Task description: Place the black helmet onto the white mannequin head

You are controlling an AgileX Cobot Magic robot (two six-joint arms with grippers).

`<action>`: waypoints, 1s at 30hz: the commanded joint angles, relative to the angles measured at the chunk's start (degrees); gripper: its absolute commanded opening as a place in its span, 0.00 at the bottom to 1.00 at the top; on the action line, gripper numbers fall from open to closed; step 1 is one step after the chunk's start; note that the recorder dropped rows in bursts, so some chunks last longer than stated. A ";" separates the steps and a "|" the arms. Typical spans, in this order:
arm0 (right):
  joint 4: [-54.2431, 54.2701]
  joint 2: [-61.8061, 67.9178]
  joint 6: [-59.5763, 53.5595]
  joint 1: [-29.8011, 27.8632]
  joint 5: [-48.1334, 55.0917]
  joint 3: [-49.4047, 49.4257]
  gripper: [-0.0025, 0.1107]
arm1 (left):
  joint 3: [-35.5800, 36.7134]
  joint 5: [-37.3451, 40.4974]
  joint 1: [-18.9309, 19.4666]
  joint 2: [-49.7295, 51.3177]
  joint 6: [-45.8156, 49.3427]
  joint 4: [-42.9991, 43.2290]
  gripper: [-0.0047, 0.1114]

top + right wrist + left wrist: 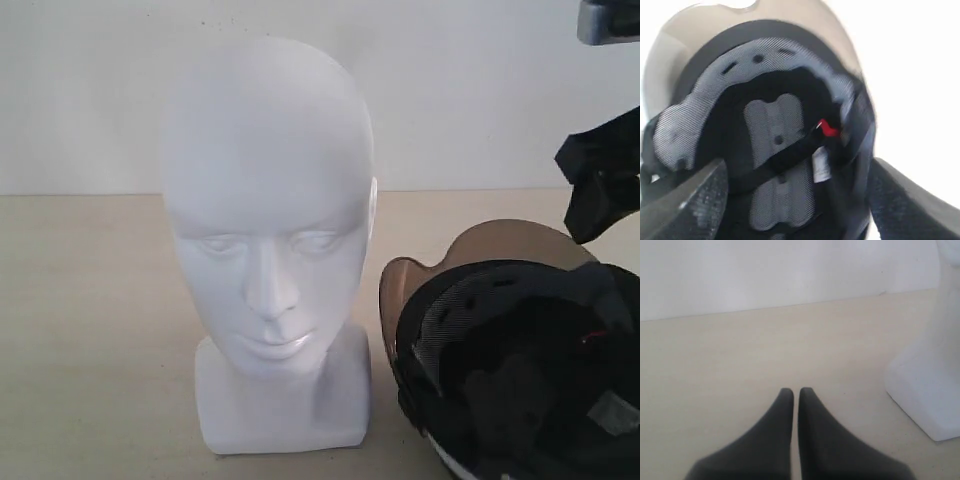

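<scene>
The white mannequin head (265, 200) stands upright on the table, facing the exterior camera; its squarish base (927, 385) shows in the left wrist view. Beside it, to the right, the black helmet (520, 370) lies with its opening up, the padded lining, straps and tinted visor (500, 250) showing. My right gripper (592, 185) hangs just above the helmet's far right side. In the right wrist view this gripper (797, 197) is open wide, looking down into the helmet lining (775, 125). My left gripper (796, 392) is shut and empty over bare table, left of the base.
The beige table (90, 330) stretches left of the head, with a white wall close behind it. A grey part of the right arm (608, 20) shows at the top right corner. The helmet runs past the lower right edge of the exterior view.
</scene>
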 commanded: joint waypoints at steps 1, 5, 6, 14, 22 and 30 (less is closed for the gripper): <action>-4.27 -0.52 -6.66 -0.11 -0.15 3.22 0.67 | -0.03 -0.39 0.19 -0.18 0.08 -0.02 0.08; -13.14 -0.31 -15.24 -0.11 -0.15 12.57 0.67 | -0.03 -0.39 0.19 -0.18 0.08 -0.02 0.08; -13.13 -0.31 -15.66 -0.11 -0.15 13.65 0.67 | -0.03 -0.39 0.19 -0.18 0.08 -0.02 0.08; -11.12 -1.84 -15.67 -0.11 -0.15 14.64 0.67 | -0.03 -0.39 0.19 -0.18 0.08 -0.02 0.08; -5.80 -4.89 -19.23 -0.11 -0.15 14.64 0.67 | -0.03 -0.39 0.19 -0.18 0.08 -0.02 0.08; -5.41 -6.36 -27.57 -0.11 -0.15 14.64 0.53 | -0.03 -0.39 0.19 -0.18 0.08 -0.02 0.08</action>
